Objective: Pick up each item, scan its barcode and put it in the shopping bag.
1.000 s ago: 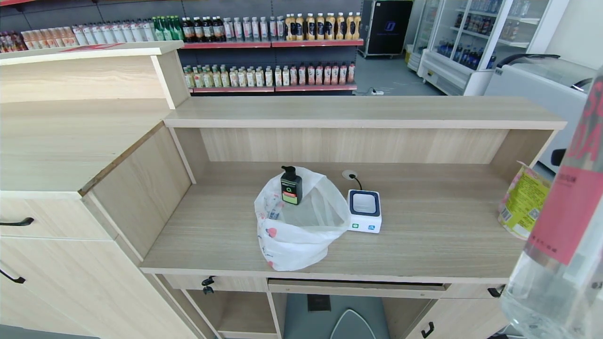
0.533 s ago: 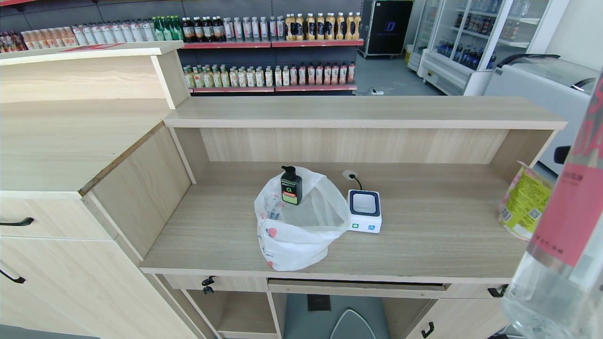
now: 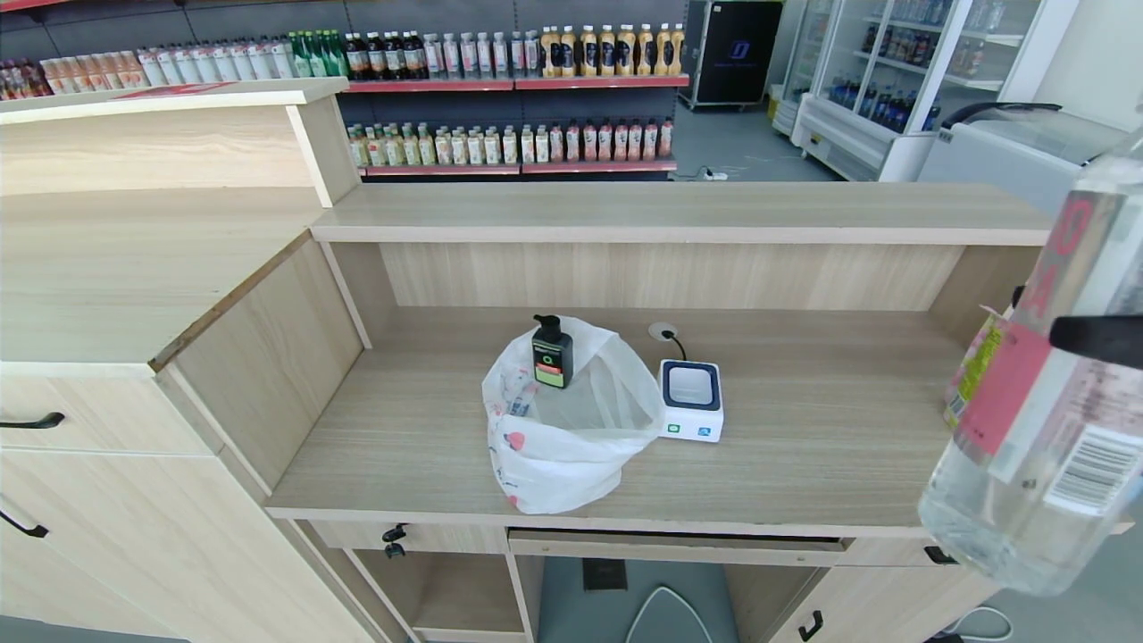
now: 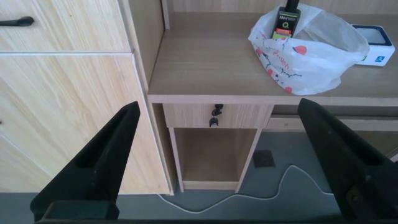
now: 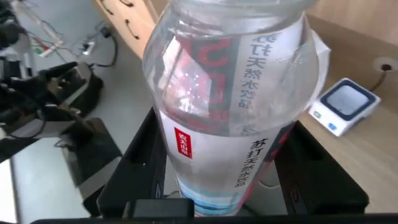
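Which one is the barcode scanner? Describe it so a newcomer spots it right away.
On the light wooden counter's lower surface, find the white plastic shopping bag in the middle. Right beside it, on the robot's right, sits a small white box scanner. Unlike anything nearby, it has a dark-blue-framed window on top and a black cable running back to a round hole.

- Left gripper (image 4: 217,104), matt black: two long wedge-shaped fingers (image 4: 93,171), broad at the base, narrowing to blunt tips, with plain smooth faces.
- Right gripper (image 5: 227,124), the same matt black: flat, slab-like fingers (image 5: 134,168) with bevelled edges and a straight black bar between their bases.
- At the right edge of the head view, seen as one thin black bar.
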